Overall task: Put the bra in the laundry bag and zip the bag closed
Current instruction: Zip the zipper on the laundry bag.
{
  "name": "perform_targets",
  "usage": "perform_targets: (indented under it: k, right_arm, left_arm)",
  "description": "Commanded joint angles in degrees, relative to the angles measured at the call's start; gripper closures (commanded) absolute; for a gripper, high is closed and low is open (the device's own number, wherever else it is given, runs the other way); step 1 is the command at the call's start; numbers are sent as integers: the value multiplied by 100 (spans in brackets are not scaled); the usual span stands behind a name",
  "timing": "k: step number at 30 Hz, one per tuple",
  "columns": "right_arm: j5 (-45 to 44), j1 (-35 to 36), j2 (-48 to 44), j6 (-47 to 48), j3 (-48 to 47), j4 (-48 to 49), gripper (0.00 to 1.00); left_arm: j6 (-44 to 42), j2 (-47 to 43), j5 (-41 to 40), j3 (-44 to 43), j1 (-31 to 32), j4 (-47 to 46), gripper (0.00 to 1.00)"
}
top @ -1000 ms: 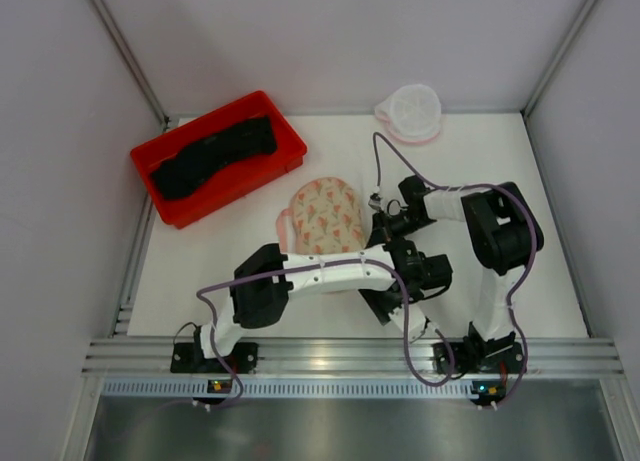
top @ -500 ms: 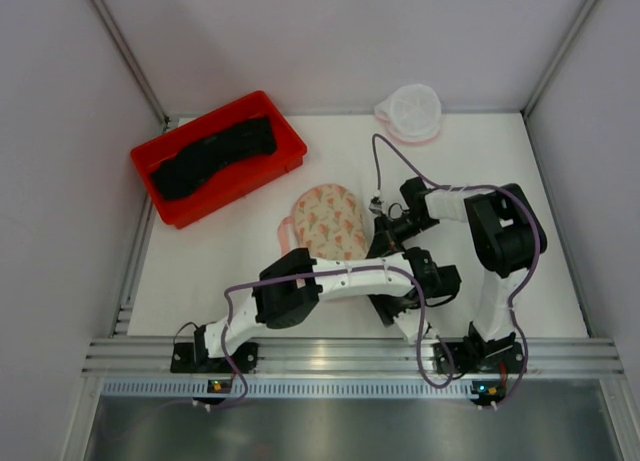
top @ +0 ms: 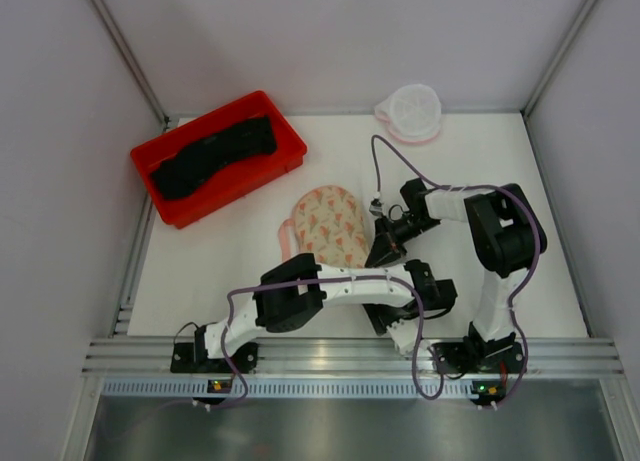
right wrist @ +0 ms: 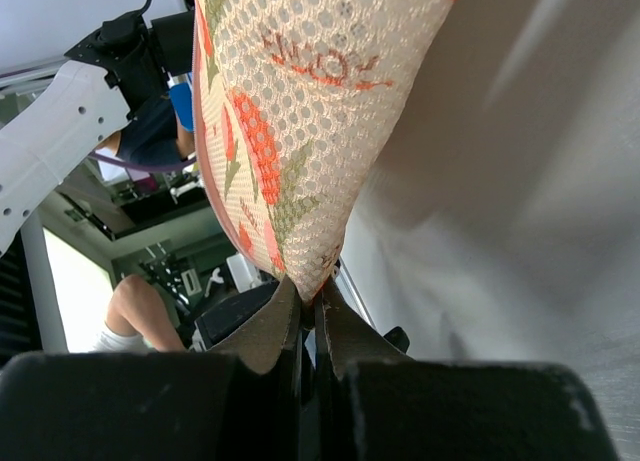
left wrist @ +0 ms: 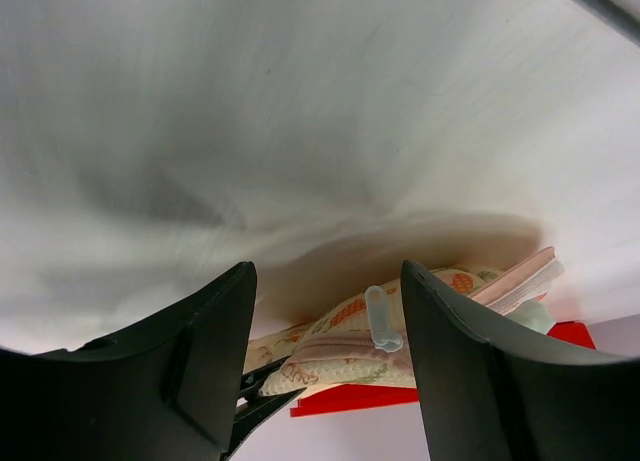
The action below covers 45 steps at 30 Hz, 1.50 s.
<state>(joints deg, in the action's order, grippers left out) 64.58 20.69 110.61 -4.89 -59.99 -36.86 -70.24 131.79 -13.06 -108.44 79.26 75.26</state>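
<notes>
The black bra (top: 210, 156) lies in a red bin (top: 285, 123) at the back left. A round white mesh pouch with pink edging sits at the back of the table, apart from both arms. My right gripper (right wrist: 310, 296) is shut on the near edge of the laundry bag, a peach patterned zip pouch (right wrist: 290, 101), lifting that edge off the table (top: 230, 271). My left gripper (left wrist: 325, 266) stands open just short of the pouch (left wrist: 340, 353), its clear zip pull (left wrist: 380, 319) showing between the fingers. From above, both grippers meet at the pouch's (top: 328, 221) right near edge.
The red bin's edge (left wrist: 360, 396) shows behind the pouch in the left wrist view. Grey walls close the table on three sides, and an aluminium rail (top: 350, 356) runs along the near edge. Purple cables loop around both arms.
The left arm's elbow has swung right and nearer, and its wrist has dropped toward the near edge. The right gripper keeps its hold; the pouch shifted slightly.
</notes>
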Motion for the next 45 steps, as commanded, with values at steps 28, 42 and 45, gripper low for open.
perform_targets:
  k: [28,42,45]
  right_arm:
    - [46,32,-171,427,-233,-409,100]
    - [-199,-346,-707,-2312,987,2893,100]
    - [-418,-477,-830,-2561,1234,3334,100]
  left_arm:
    - [54,-276,-144,438,80,480,97]
    - [2344,-2118,1095,796,134,-950,53]
    - [3146,-2760,1577,1270,-138,-1574,54]
